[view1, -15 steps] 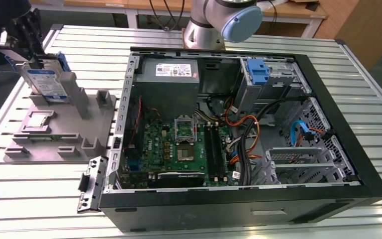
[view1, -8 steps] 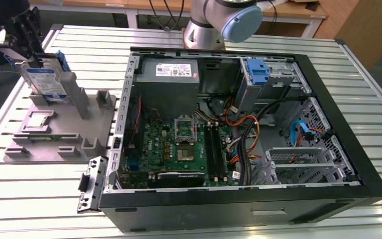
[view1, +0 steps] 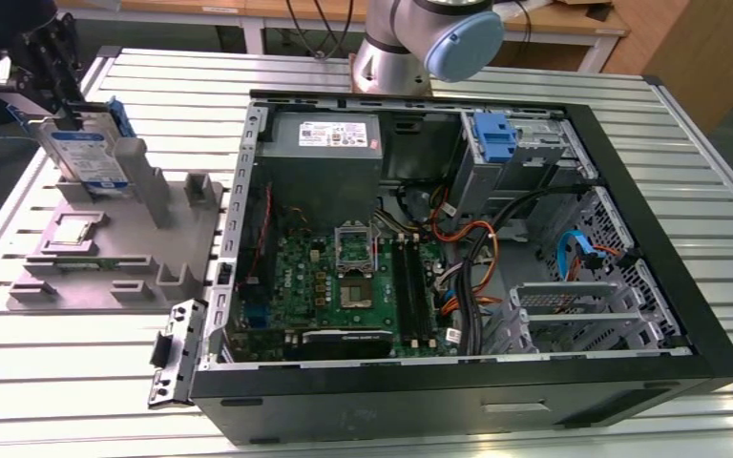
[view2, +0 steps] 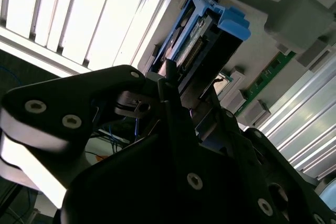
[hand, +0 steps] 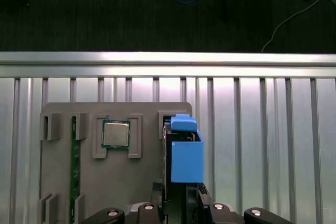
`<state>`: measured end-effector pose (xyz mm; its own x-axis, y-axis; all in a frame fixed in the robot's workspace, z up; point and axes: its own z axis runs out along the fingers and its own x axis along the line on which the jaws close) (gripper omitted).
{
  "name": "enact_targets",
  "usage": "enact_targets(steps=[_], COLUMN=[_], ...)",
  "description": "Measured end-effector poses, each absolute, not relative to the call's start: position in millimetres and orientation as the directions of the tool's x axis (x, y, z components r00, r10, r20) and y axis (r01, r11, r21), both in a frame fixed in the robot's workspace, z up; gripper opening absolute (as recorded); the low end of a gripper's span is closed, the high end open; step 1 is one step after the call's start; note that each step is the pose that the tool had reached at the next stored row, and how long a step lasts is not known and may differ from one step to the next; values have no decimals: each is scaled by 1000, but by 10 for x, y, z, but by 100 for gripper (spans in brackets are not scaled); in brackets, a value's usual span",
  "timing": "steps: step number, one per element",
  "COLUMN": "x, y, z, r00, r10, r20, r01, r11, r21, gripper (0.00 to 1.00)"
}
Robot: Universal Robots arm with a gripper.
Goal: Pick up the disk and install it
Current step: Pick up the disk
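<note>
"What's closest to us?"

"The big black computer case point(view1: 710, 367), lying open on the worktop point(view1: 61, 391). It has a green board point(view1: 341, 281) and lots of wires inside."

"Where's the disk?"

"Further back, at about ten o'clock from the case. The disk point(view1: 87, 153) stands on its edge over the grey holder point(view1: 99, 253). In the first wrist view its blue frame point(hand: 186, 156) sits beside a little square chip point(hand: 115, 134)."

"Is the claw holding it?"

"Yes. The claw point(view1: 61, 119) is squeezed onto the disk's top end, one finger on each side."

"Is it out of the holder?"

"I can't tell. Its bottom edge is right by the holder's posts."

"What could go wrong?"

"I think it could bump a post if it leans. It might slip too, since only one end is pinched. And way back at one o'clock in the case, the blue-handled bay point(view1: 494, 134) has orange wires point(view1: 469, 234) near it. Those could snag."
</note>
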<state>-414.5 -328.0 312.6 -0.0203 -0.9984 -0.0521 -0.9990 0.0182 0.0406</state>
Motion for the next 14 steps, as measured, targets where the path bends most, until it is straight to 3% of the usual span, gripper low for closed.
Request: enact_targets(steps=[14], x=[-4145], y=[-3280], z=[3175], r00=[-20], r10=[-998], r20=[-52], r01=[-999], r11=[18], r21=[41], gripper=[35])
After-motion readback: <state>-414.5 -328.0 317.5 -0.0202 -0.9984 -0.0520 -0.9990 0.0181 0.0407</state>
